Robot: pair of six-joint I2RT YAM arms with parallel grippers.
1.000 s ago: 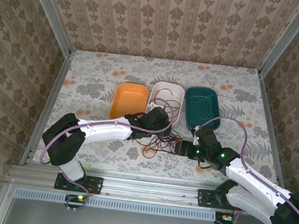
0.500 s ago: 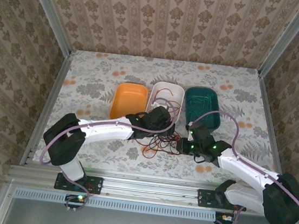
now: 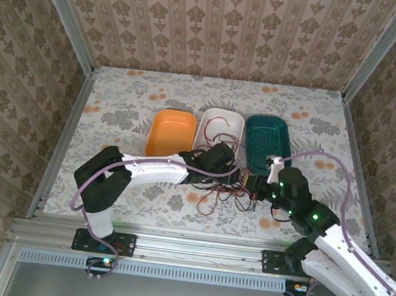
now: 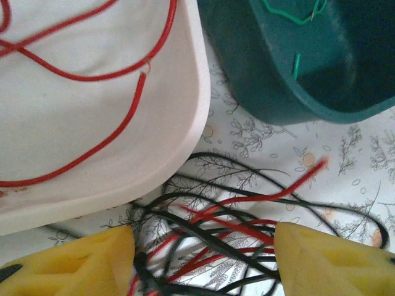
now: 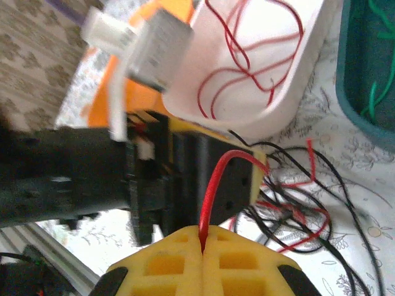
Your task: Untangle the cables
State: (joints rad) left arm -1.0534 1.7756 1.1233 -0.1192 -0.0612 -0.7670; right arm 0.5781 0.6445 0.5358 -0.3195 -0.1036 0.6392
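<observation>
1. The right gripper (image 5: 203, 245) has blocky yellow fingers with a moulded grid of recesses. They are pressed together, pinching a thin, glossy red cable (image 5: 212, 185) that arches up out of the seam between them.
2. The left gripper (image 4: 203, 253) has the same matte yellow fingers (image 4: 74, 265). They are spread wide with nothing clamped, and a tangle (image 4: 234, 225) of red and black cables lies between them on the table.
3. In the overhead view this tangle sits between the two grippers, just in front of the trays. Its strands are hair-thin and cross in loose loops.
4. The white tray (image 4: 185, 123) is smooth plastic with a rounded rim. It holds more red wire (image 4: 105, 139) in wide curves.
5. Just beside it, the teal tray (image 4: 259, 80) is deep with glossy walls, and a green cable (image 4: 295, 64) lies inside.
6. The orange tray (image 3: 171, 132) stands on the white tray's other side; all three form a row.
7. The table (image 3: 116, 109) has a pale floral-print covering.
8. The left arm (image 3: 145, 169) stretches low across the table, its wrist at the white tray's near rim. The right arm (image 3: 331, 240) rises from its base and bends inward, so its gripper points left into the tangle.
</observation>
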